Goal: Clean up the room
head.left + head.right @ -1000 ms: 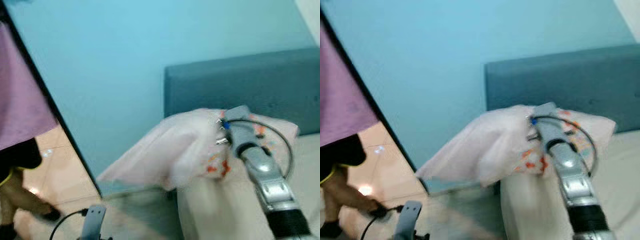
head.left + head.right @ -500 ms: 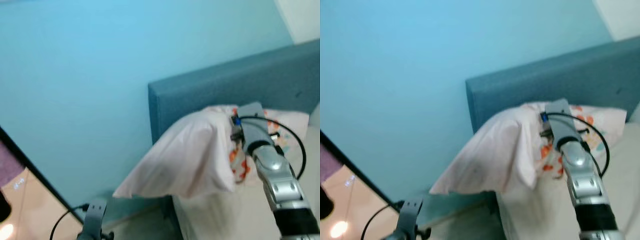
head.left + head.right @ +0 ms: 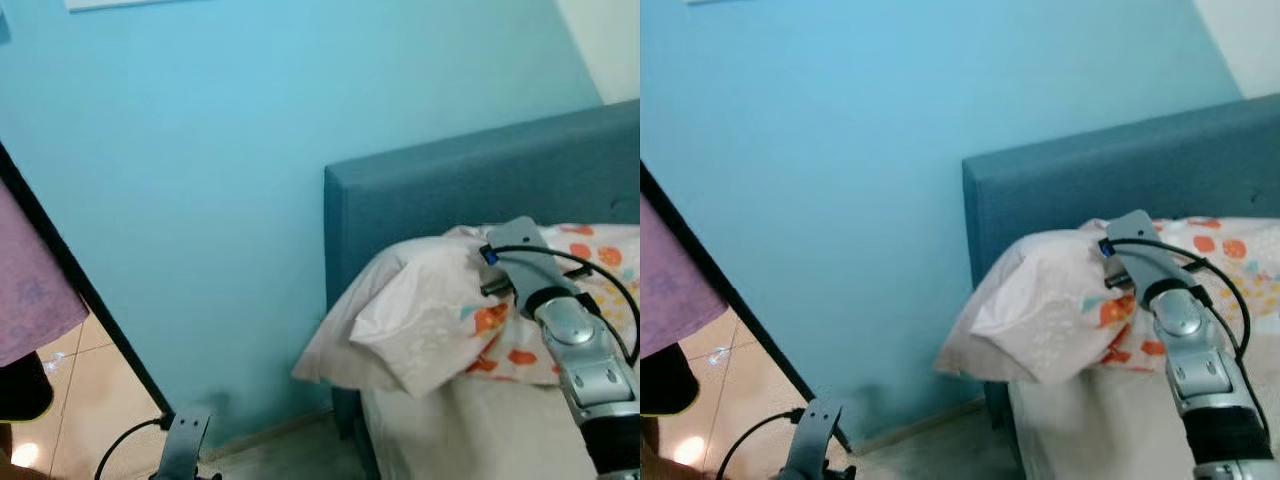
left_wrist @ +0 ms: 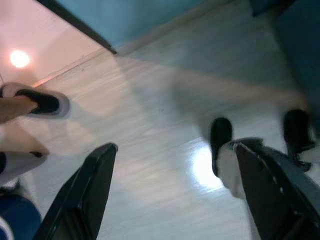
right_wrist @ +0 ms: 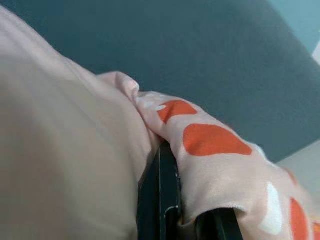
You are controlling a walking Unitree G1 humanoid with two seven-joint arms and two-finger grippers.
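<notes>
Pillow [image 3: 430, 320]: pale pink, printed with orange spots on its right part. It lies at the head of the bed, against the blue-grey headboard [image 3: 450, 200], its left corner hanging past the bed's left edge over the floor.

Right gripper [image 5: 182, 220]: at the top edge of the pillow, near the headboard. In the right wrist view its black fingers [image 5: 162, 200] are pinched together on a fold of the spotted fabric, which wraps over them. The silver right arm [image 3: 1185, 350] reaches up from the near right, a black cable looping beside it.

Mattress [image 3: 470, 430]: pale sheet, near side of the pillow, at the lower right.

Left gripper [image 4: 170, 195]: hangs low at the near left, over the pale floor [image 4: 150, 100]; its two black fingers [image 4: 85, 190] stand wide apart with nothing between them.

Wall [image 3: 250, 150]: light blue, behind and left of the headboard.

Doorway, far left: dark frame [image 3: 80, 290], tiled floor beyond it, a purple cloth [image 3: 30, 280] at the edge.

Person: a foot in a dark shoe [image 4: 42, 102] on the floor, seen in the left wrist view.
</notes>
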